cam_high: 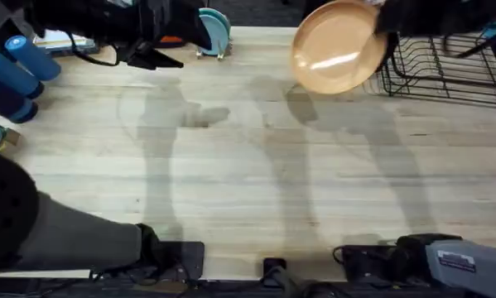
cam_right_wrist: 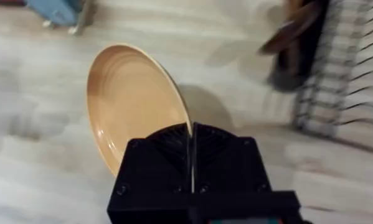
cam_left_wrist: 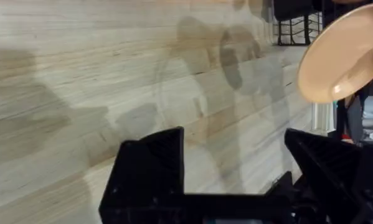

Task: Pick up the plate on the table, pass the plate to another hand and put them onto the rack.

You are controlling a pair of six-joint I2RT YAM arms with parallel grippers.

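Right jaws (cam_right_wrist: 191, 152) clamped tight on the rim of the plate (cam_right_wrist: 133, 102), the two black fingers pressed together with the plate's edge pinched between them, and the orange-tan disc sticking out beyond them, tilted, its glossy ringed face catching the light. From overhead, the plate (cam_high: 337, 48) is up in the air at the far right of the bench (cam_high: 248, 165), well clear of the wood, its shadow falling on the planks beneath it, and the right arm's dark bulk runs in from the right edge to meet the plate's rim. Just beside the plate, to its right, sits the rack (cam_high: 446, 70), black wire, resting on the bench; the plate's edge overlaps the rack's near corner in that view, but whether they touch I cannot tell. Over to the left jaws (cam_left_wrist: 236, 168): wide open, nothing between the two black fingers, bare wood grain showing in the gap. The left wrist view catches the plate (cam_left_wrist: 342, 56) well apart from those jaws, hanging above the bench with the rack (cam_left_wrist: 295, 28) behind it. Overhead, the left gripper (cam_high: 161, 51) hangs a little left of the middle of the bench, near a small stand of blue plates (cam_high: 214, 33).
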